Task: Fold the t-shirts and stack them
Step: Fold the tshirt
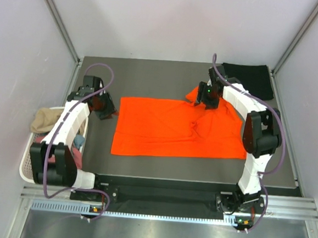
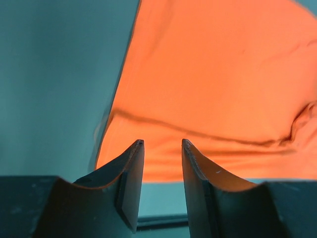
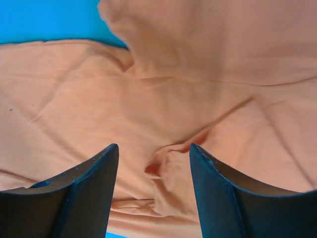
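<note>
The orange t-shirt (image 1: pixel 163 133) lies spread in the middle of the table (image 1: pixel 151 77), mostly flat, with its long side running left to right. Its left part is smooth. Its right part is rumpled, with folds gathering toward a bunched corner at the far edge.

The right claw (image 3: pixel 153 148) is over that rumpled area, near the shirt's far right corner. It is released, the fingers wide apart with nothing between them. In its wrist view a small raised pucker of orange cloth sits in the gap below the tips — whether the tips touch the fabric cannot be told.

The left claw (image 2: pixel 161 144) is just beside the shirt's left edge, over bare table. It is also released, the fingers a narrow gap apart and holding nothing, pointing toward the orange hem.

A black t-shirt (image 1: pixel 249 77) lies folded in the far right corner of the table, apart from the orange one.

At the left edge, beside the left arm, stands a white slotted basket (image 1: pixel 26 163). A tan t-shirt (image 1: pixel 45 118) hangs over its far rim, and a dusty pink one (image 1: pixel 76 158) lies inside, partly hidden by the arm.
</note>
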Motion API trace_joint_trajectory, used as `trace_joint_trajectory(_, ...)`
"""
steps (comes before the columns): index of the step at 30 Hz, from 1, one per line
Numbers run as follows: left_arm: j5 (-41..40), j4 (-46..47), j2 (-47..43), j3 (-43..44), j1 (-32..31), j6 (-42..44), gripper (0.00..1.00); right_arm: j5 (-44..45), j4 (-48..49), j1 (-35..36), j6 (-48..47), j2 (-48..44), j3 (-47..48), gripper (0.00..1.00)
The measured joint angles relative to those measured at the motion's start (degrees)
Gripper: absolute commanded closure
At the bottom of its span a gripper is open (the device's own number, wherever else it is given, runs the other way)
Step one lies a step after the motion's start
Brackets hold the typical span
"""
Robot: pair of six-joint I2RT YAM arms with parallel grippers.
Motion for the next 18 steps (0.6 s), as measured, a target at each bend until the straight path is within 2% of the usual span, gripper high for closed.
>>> trace_joint_trajectory(5, 0.0, 3.5, 8.9, 5.2, -1.3, 1.1, 0.57, 1.8, -3.0, -1.6, -2.5, -0.2, 1.9, 0.39)
trace_joint_trajectory(10, 0.5, 3.6, 15.4, 7.3, -3.1, 2.9, 0.56, 2.8, -4.4, -2.3, -4.3, -0.5, 1.9, 0.38)
trace_joint_trajectory(18, -0.2, 3.7, 25.9, 15.9, -4.7, 5.4, 0.57, 4.0, -5.2, -3.4, -5.8, -0.5, 1.9, 0.38)
